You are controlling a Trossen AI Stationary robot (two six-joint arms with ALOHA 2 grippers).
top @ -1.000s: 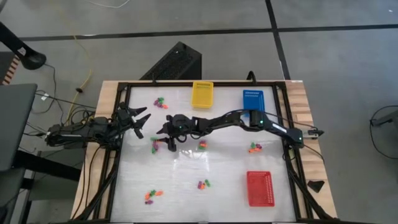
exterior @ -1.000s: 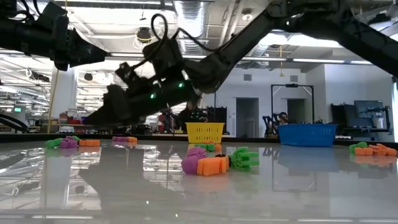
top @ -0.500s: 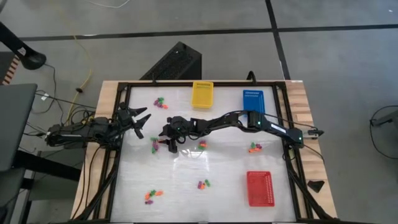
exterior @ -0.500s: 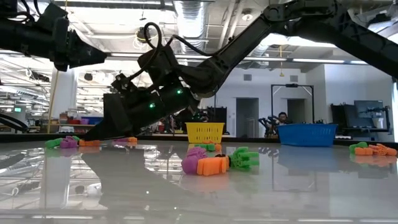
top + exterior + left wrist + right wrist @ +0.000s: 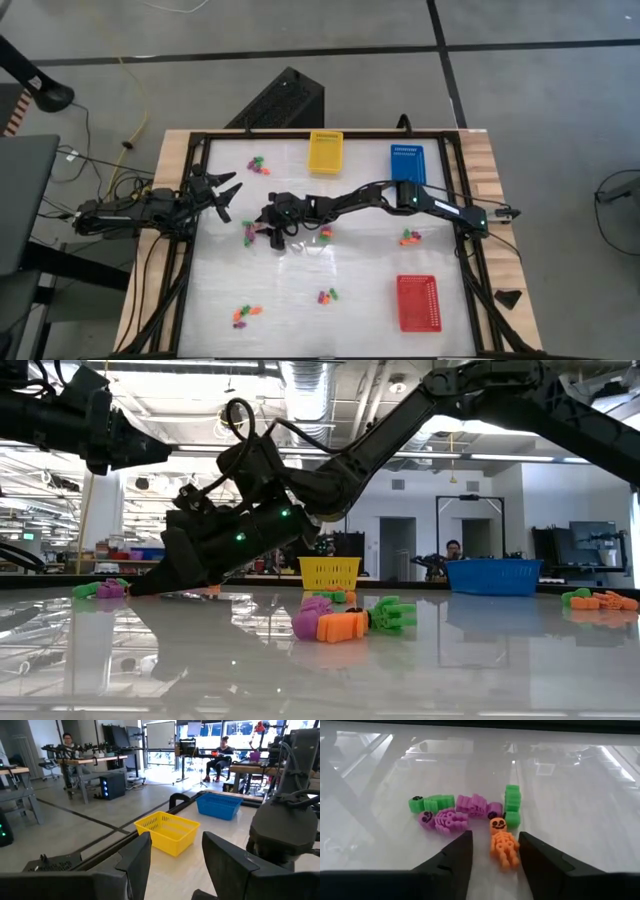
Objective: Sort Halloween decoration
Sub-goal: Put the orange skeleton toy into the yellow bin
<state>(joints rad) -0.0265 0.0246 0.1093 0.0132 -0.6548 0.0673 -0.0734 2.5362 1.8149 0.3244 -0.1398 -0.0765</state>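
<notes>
The Halloween decoration lies in small clusters of orange, green and purple trinkets on the white table top. My right gripper (image 5: 260, 228) reaches across to the cluster left of centre (image 5: 248, 236) and sits low over the table (image 5: 145, 588). It is open. An orange skeleton (image 5: 502, 847) lies flat on the table between its fingers, with purple (image 5: 451, 820) and green (image 5: 511, 805) trinkets just beyond. My left gripper (image 5: 226, 192) waits open at the table's left edge, holding nothing. My right gripper's fingers stand on either side of the orange skeleton, slanting down from the table's right side. One finger (image 5: 532, 852) is right beside the skeleton's side (image 5: 515, 847). I cannot tell whether it touches. The skeleton lies flat on the table.
A yellow basket (image 5: 325, 152) and a blue basket (image 5: 406, 162) stand at the far edge, and a red basket (image 5: 417, 302) at the near right. More trinket clusters lie at the far left (image 5: 258, 165), centre (image 5: 325, 232), right (image 5: 409, 238), near middle (image 5: 327, 296) and near left (image 5: 245, 314).
My right gripper has sunk toward the table, down onto the trinket cluster left of centre. The trinkets have kept their places.
</notes>
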